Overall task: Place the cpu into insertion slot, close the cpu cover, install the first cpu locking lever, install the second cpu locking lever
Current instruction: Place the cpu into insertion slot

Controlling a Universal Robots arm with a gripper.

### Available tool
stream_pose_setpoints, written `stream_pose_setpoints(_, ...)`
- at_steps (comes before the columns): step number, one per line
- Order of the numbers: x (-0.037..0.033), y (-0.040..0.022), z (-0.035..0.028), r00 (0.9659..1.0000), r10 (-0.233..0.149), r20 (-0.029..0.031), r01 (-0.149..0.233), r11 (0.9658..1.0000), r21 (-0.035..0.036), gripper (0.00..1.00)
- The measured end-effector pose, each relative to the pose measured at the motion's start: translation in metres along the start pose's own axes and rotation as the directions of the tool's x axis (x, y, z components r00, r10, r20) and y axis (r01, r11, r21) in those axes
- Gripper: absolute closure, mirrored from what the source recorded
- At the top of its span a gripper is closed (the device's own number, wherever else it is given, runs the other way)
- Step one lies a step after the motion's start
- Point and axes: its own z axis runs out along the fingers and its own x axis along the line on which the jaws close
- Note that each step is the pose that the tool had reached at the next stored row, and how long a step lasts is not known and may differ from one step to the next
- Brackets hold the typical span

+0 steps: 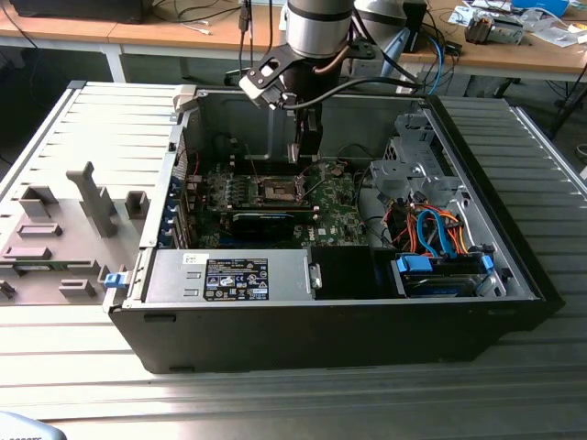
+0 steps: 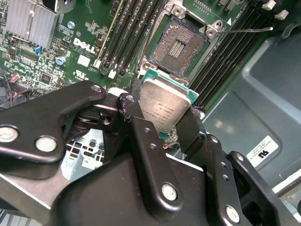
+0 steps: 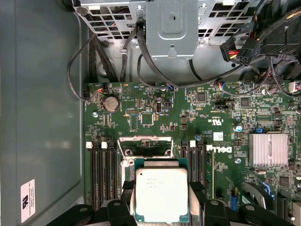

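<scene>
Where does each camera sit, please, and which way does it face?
Exterior view: off the arm, looking down into the open computer case; arm and hand show.
First wrist view: on the wrist, facing the motherboard squarely; fingers flank the cpu.
Second wrist view: on the wrist, angled toward the insertion slot; the hand in front.
Shared: both wrist views show the held cpu.

Silvery-grey top with dark print, green border: cpu (image 3: pixel 162 194). Black, silver screws: gripper (image 2: pixel 164 120). Dark centre, shiny metal rim: slot (image 2: pixel 178 47). Green, speckled with small parts: board (image 3: pixel 155 117). Silver, ribbed: heatsink (image 3: pixel 268 149). Black outside, grey inside: case (image 1: pixel 321 339). Orange and blue: cables (image 1: pixel 426 229). Grey, ribbed: table (image 1: pixel 275 403).
</scene>
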Motion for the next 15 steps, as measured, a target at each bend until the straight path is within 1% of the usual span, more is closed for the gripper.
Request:
stream_pose_setpoints(1, 0.0000, 0.0000, 0.0001, 1.0000, 0.000, 0.0000, 0.000, 1.0000, 0.0000, 0.45)
stream_pose_setpoints(3, -0.0001, 0.0000, 0.0030, 1.0000, 0.000, 0.0001, 0.000, 1.0000, 0.0000, 0.45)
stream_pose_setpoints(7, -0.0002, 0.0000, 0.0035, 1.0000, 0.000, 0.0000, 0.000, 1.0000, 0.0000, 0.45)
stream_pose_setpoints(9, -0.0011, -0.0001, 0.0131, 1.0000, 0.000, 0.0000, 0.000, 1.0000, 0.0000, 0.45)
stream_pose_setpoints(15, -0.0012, -0.0001, 0.0146, 1.0000, 0.000, 0.0000, 0.000, 1.0000, 0.0000, 0.45)
